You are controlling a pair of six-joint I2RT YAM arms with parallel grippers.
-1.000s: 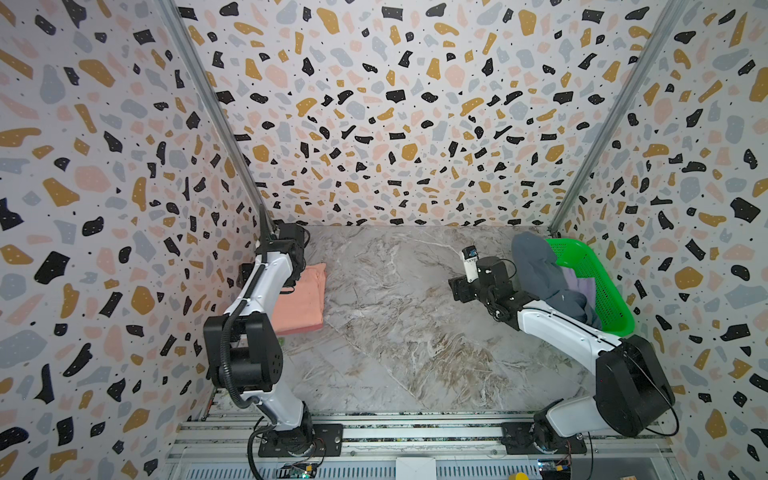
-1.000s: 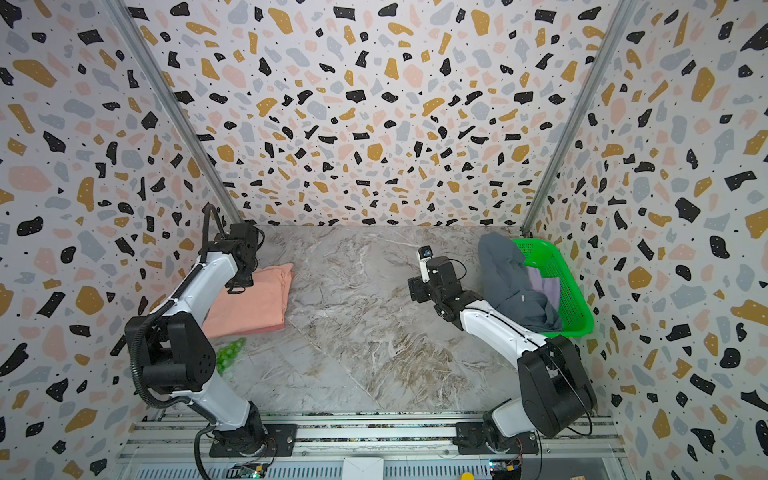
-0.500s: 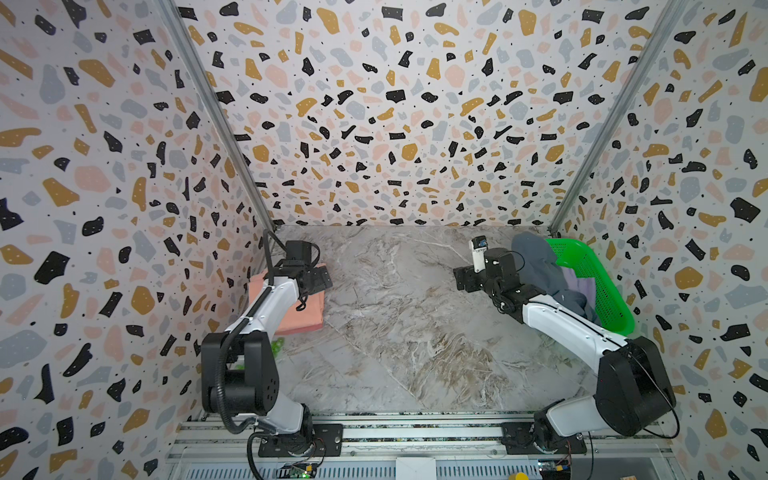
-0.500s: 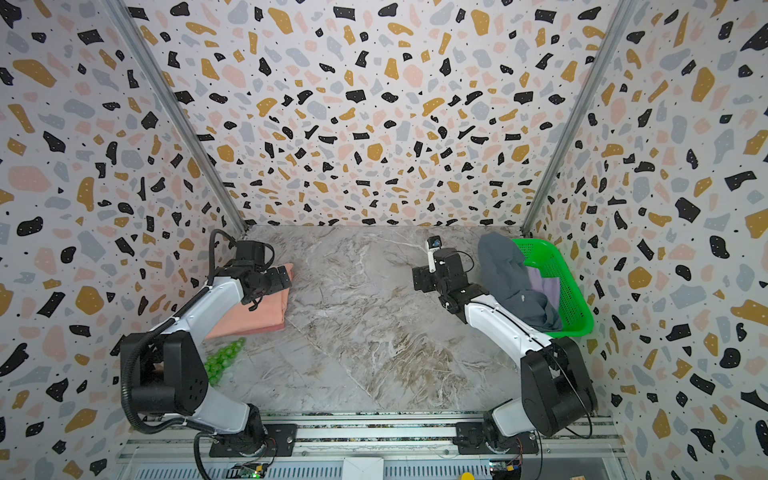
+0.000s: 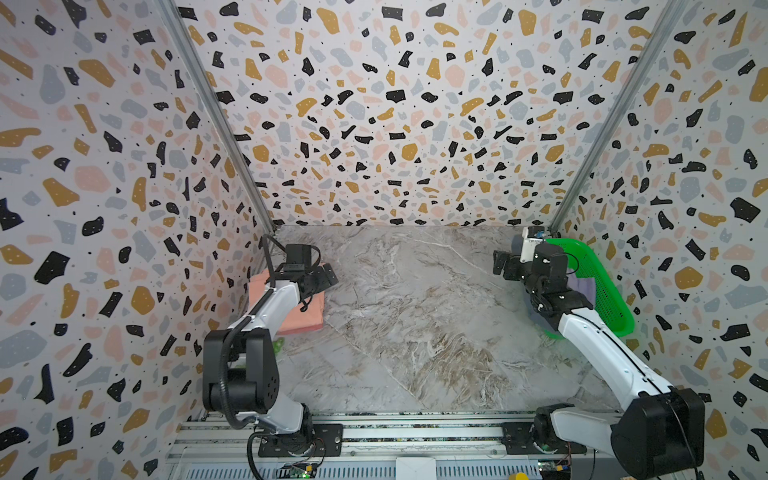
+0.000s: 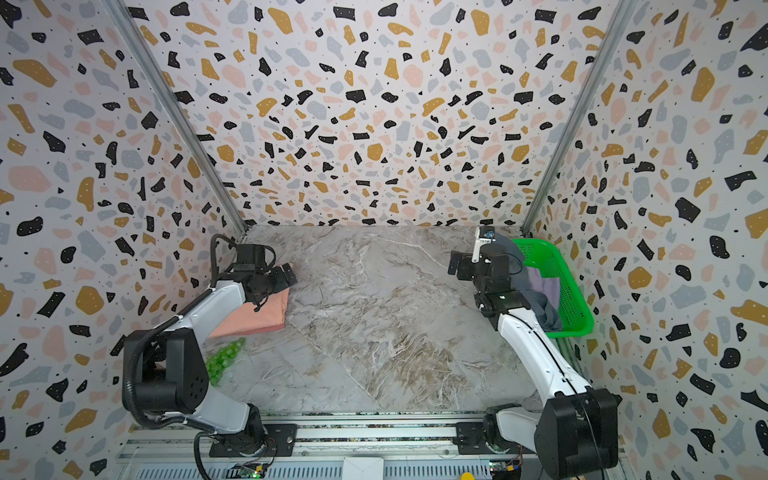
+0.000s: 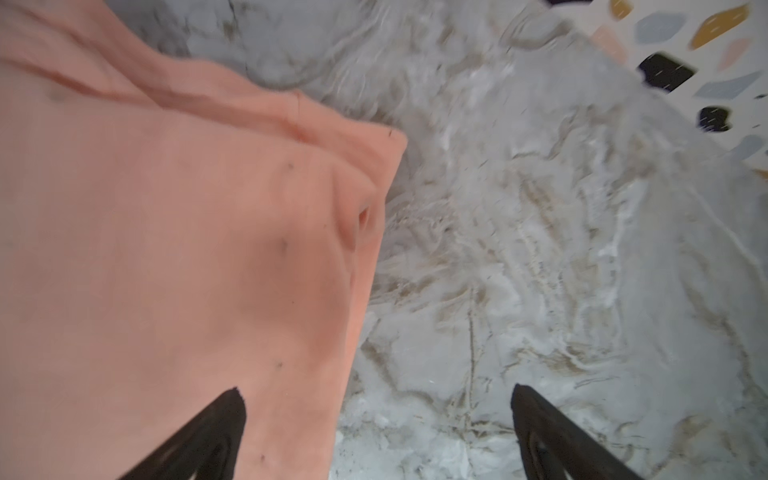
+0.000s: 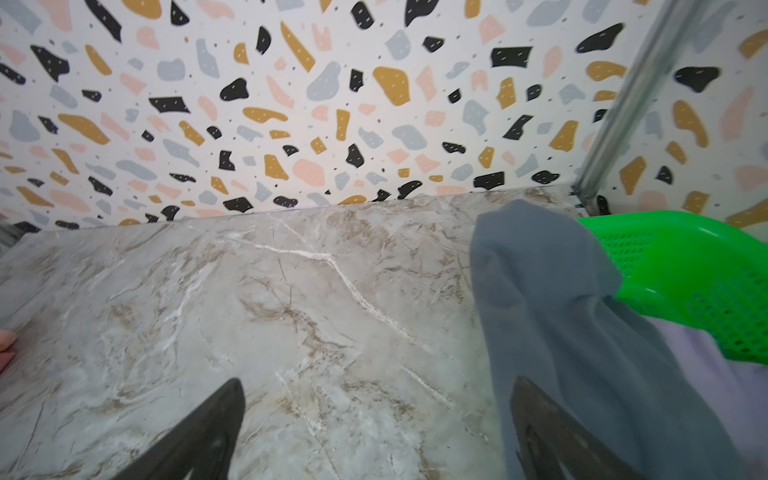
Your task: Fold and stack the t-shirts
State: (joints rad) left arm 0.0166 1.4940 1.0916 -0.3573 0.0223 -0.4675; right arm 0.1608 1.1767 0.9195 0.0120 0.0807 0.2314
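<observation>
Creases in the folded peach t-shirt (image 7: 166, 249) are being shown by the left wrist view only. The left pincer (image 7: 376, 388) and the right pincer (image 8: 376, 379) are being held wide open, empty.

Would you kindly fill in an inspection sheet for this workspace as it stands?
Surface: marble table, middle bare.
Job's things: peach tee folded at left; grey tee draped over basket; lavender tee inside it.
Clutter: green balls by left arm's base.
Tools: left tool open over peach tee's edge; right tool open, empty, beside grey tee.
Cables: black cable looped at left wrist.
Surroundings: terrazzo-print walls.
</observation>
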